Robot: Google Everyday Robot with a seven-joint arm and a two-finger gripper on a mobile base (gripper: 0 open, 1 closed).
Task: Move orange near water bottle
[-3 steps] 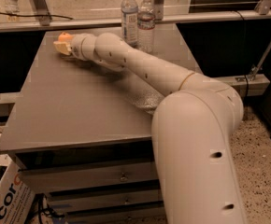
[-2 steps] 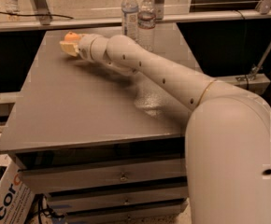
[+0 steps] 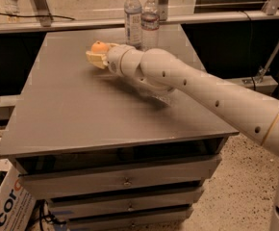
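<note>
The orange [image 3: 99, 46] is small, round and matte. It sits in my gripper [image 3: 96, 55], whose pale yellow fingers [image 3: 93, 60] are shut around it just above the grey table top [image 3: 72, 105], at the back middle. Two clear water bottles with white caps stand upright at the table's far edge, one on the left [image 3: 133, 19] and one on the right [image 3: 150, 22]. The orange is a short way left of and in front of the left bottle, apart from it. My white arm [image 3: 187, 83] reaches in from the lower right across the table.
A clear plastic item [image 3: 159, 98] lies on the table under my arm, partly hidden. The table stands on a drawer cabinet [image 3: 125, 182]. A metal rail [image 3: 82, 24] runs behind the table. A cardboard box [image 3: 7, 206] is on the floor at the lower left.
My gripper has moved right along the back of the table with the orange in it, closer to the two water bottles.
</note>
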